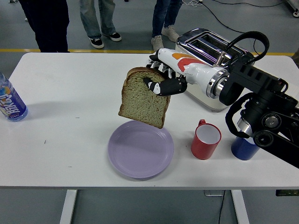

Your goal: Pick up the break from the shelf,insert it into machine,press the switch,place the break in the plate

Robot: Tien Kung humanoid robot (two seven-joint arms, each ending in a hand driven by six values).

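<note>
My right hand (159,80) is shut on a slice of brown bread (140,99), holding it upright and tilted in the air. The slice hangs just above the far edge of the purple plate (141,154), which lies on the table's near middle. Behind the hand stands the white and chrome toaster (212,51) at the back right, its two slots showing no bread. My left arm does not show in this view.
A red mug (206,139) and a blue cup (243,147) stand right of the plate, under my right arm. A water bottle (10,103) stands at the left edge. Several people's legs stand beyond the table's far side.
</note>
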